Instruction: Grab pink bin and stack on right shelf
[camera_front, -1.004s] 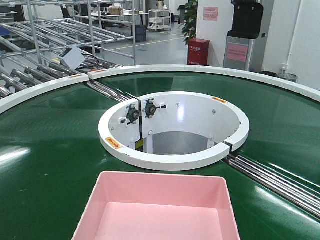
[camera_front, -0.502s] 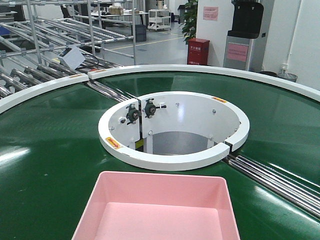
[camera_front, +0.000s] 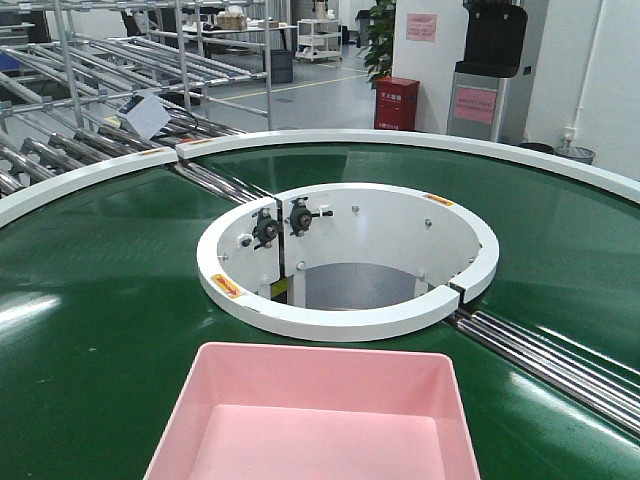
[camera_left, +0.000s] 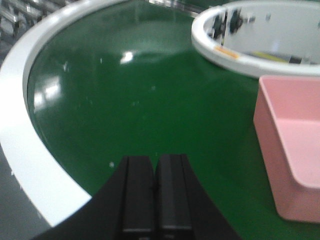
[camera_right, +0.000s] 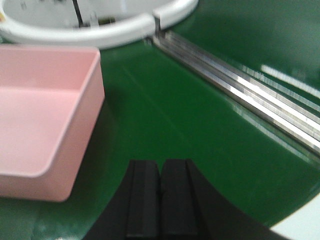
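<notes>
The pink bin (camera_front: 318, 415) rests on the green conveyor belt at the bottom centre of the front view, empty. In the left wrist view the pink bin (camera_left: 292, 150) lies at the right edge, and my left gripper (camera_left: 155, 160) hovers over the belt to its left, shut on nothing. The right wrist view has the pink bin (camera_right: 42, 115) at the left, with my right gripper (camera_right: 161, 164) over the belt to its right, shut and empty. Neither gripper touches the bin. The right shelf is out of view.
A white ring (camera_front: 350, 310) surrounds the open hub of the round conveyor just beyond the bin. Steel rollers (camera_front: 560, 365) cross the belt at the right. A white outer rim (camera_left: 25, 165) borders the belt. Pipe-frame roller racks (camera_front: 90, 90) stand at the back left.
</notes>
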